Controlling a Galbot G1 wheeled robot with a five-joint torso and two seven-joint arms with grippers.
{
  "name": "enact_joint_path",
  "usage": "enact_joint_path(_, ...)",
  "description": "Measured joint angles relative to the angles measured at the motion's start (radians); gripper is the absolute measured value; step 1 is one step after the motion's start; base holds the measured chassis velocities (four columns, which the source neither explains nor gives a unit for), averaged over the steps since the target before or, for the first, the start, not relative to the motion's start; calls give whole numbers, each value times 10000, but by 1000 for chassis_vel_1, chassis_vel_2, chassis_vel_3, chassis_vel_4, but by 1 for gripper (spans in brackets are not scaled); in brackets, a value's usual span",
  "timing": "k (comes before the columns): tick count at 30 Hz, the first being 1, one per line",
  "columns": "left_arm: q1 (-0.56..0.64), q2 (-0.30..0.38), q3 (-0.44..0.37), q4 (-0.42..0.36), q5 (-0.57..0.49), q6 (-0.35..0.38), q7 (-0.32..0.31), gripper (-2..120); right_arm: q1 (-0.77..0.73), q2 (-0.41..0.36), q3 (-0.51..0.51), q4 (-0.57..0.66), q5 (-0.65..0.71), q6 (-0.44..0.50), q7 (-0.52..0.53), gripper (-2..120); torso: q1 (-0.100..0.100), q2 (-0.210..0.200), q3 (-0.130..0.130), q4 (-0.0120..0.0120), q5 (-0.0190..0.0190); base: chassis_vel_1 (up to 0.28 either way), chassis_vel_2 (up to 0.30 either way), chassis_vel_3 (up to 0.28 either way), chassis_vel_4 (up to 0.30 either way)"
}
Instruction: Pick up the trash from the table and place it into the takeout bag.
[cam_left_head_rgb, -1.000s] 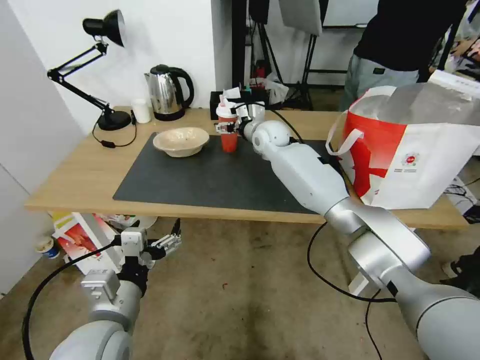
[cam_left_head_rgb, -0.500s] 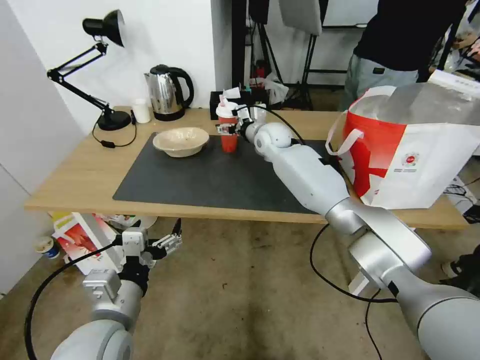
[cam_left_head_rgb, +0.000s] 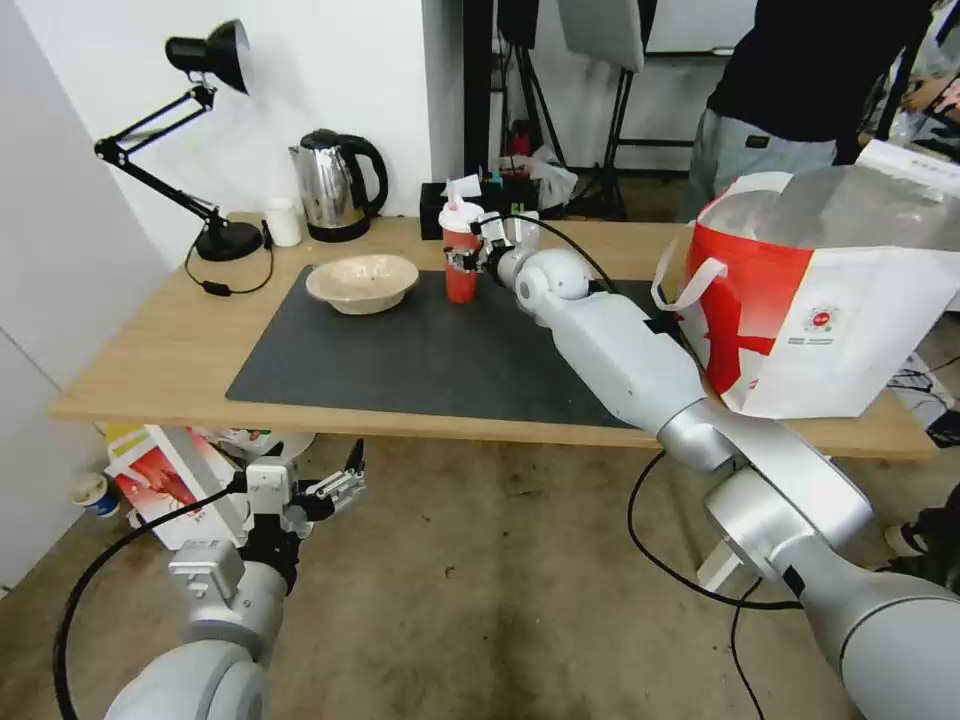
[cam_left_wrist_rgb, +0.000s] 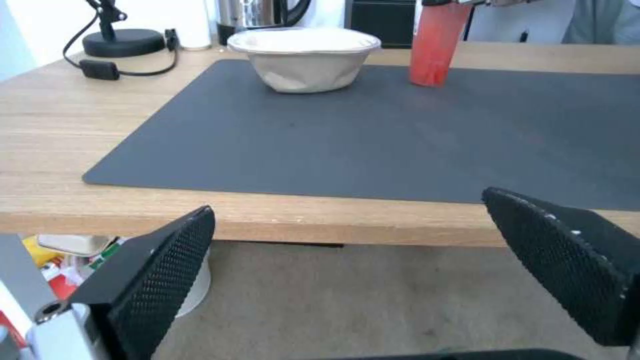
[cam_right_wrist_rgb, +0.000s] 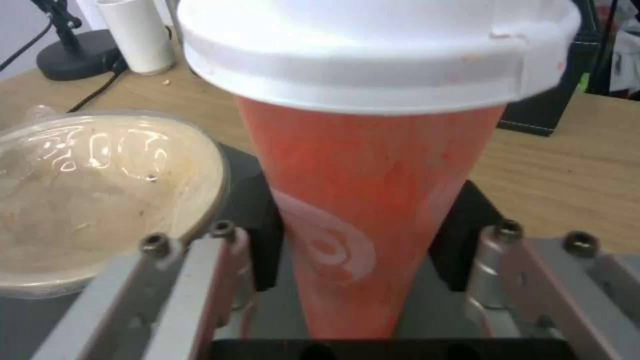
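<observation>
I've got the right pincer (cam_left_head_rgb: 466, 260) out over the far side of the desk (cam_left_head_rgb: 150, 350), clenched on the red cup (cam_left_head_rgb: 461, 252). Wrist cam confirms: black pads (cam_right_wrist_rgb: 263, 240) press both sides of the cup (cam_right_wrist_rgb: 363, 220) approx mid-body. Cup is upright, long axis vertical, white lid up, narrow end down at the back edge of the grey mat (cam_left_head_rgb: 420, 355); can't tell if the base is touching the mat or just off it.

Beige bowl (cam_left_head_rgb: 362, 282) sits open side up on the mat, just beside the cup on my left, not touching. From the left wrist cam, bowl (cam_left_wrist_rgb: 303, 57) and cup (cam_left_wrist_rgb: 437, 42) stand side by side at the mat's (cam_left_wrist_rgb: 373, 130) far end.

Takeout bag (cam_left_head_rgb: 820, 300) stands upright at the desk's right end, mouth up, well apart from the cup.

Left pincer (cam_left_head_rgb: 335, 490) is held out in front of the desk's front edge, a little above table-top height, released, fingers (cam_left_wrist_rgb: 157, 280) spread wide, holding nothing.

Kettle (cam_left_head_rgb: 335, 185) and desk lamp (cam_left_head_rgb: 205, 140) at back left.
</observation>
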Motion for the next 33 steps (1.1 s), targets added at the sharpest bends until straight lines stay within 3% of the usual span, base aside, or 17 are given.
enact_joint_path(16,-8,72,-46,104,1,-127,-5,100,-150,-1029,-219,1413,387,18,269,7,0,-1,1,-1,0,0,0,0,0)
enact_joint_path(33,-28,40,3,-70,-12,-125,-19,100,673,-3806,306,4855,2659,-526,1106,7,0,0,0,-1,2,0,0,0,0)
